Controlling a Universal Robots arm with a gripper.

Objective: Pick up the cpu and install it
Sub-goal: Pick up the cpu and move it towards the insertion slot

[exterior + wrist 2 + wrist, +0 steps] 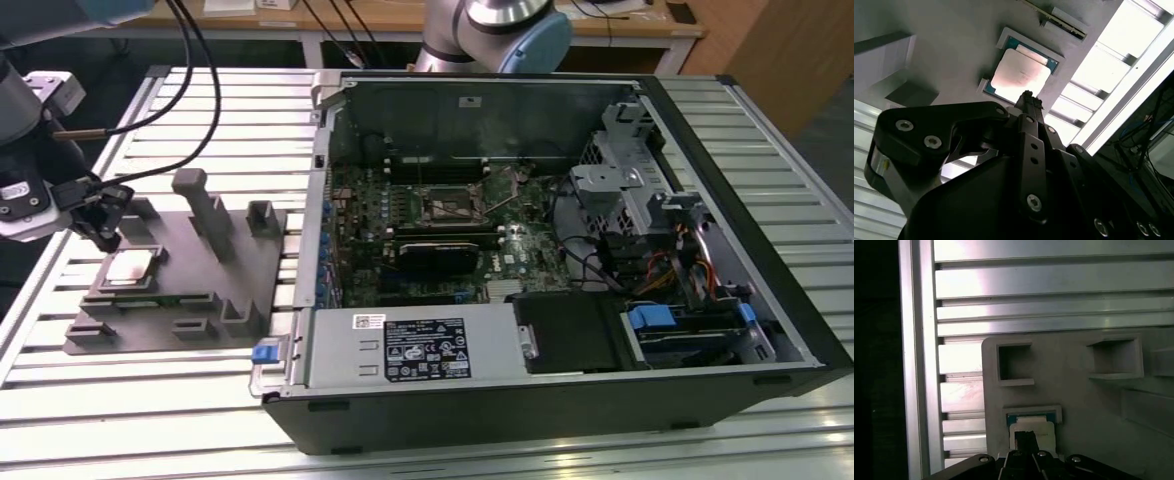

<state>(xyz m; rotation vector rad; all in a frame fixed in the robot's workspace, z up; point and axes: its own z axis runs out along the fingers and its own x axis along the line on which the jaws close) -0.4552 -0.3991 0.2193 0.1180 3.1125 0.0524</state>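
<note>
cpu point(130, 268): small flat square chip, shiny silver-grey metal top, thin green rim. Lying flat in a shallow framed recess of the grey plastic fixture point(187, 292), at the fixture's edge toward the exterior view's left. Not lifted.

Black two-finger gripper point(103, 238): hanging right above the cpu's rim, fingers pressed together, nothing pinched. Contact with the chip: cannot tell.

Second wrist view: gripper point(1027, 97) tip overlapping one edge of the cpu point(1021, 75), most of the metal top uncovered, fixture point(944, 40) all around it.

First wrist view: gripper point(1025, 436) tip across the cpu point(1046, 429), recess frame close around the chip, two square pockets point(1014, 362) further along the fixture point(1079, 405).

Fixture flat on the slatted aluminium bench point(134, 400), near the bench's edge on the exterior view's left. Grey uprights point(200, 205) standing on the fixture, near the cpu.

Open black computer case point(534, 412) just beside the fixture, across the bench's middle toward the exterior view's right. Inside: green motherboard point(354, 200), square metal-framed socket point(447, 203) with dark centre, well apart from the cpu.
</note>
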